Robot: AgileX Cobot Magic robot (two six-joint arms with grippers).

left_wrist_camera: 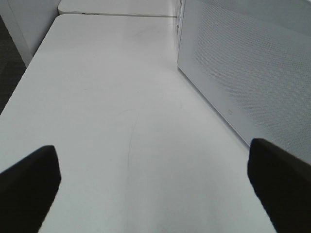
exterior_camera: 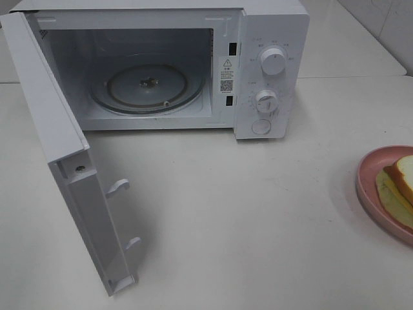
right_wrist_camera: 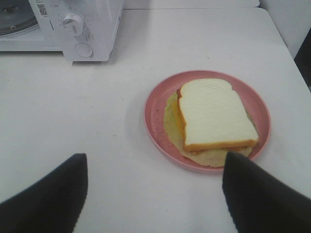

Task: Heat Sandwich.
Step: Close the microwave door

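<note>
Left gripper [left_wrist_camera: 154, 187]: we see only two dark finger tips, at the lower left and lower right corners of the left wrist view, both cut off by the frame. They stand wide apart with nothing between them but bare white table [left_wrist_camera: 121, 121].

Right gripper [right_wrist_camera: 154, 194]: again only two dark finger tips, in the lower corners of the right wrist view. They are spread wide and hold nothing. We cannot see either arm in the high view.

Sandwich [right_wrist_camera: 215, 115]: it lies on the pink plate [right_wrist_camera: 158, 109], centre right of the right wrist view, just beyond the right finger tip. White bread with a tan crust sits over a pale yellow-green layer that sticks out at the near and left edges. In the high view it is at the right edge [exterior_camera: 401, 184], and both it and the plate [exterior_camera: 369, 174] are cut off there.

Microwave door [exterior_camera: 68, 168]: swung fully open at the left of the high view; its lower end nearly reaches the bottom edge. In the left wrist view a perforated white panel at the right is hard to identify; we take it for this door.

Microwave [exterior_camera: 271, 71]: upper centre of the high view, well apart from the plate. The cavity is open, with the glass turntable [exterior_camera: 147, 87] inside.

Dials [exterior_camera: 273, 61]: two knobs and a round button on the panel; their markings are too small to read.
</note>
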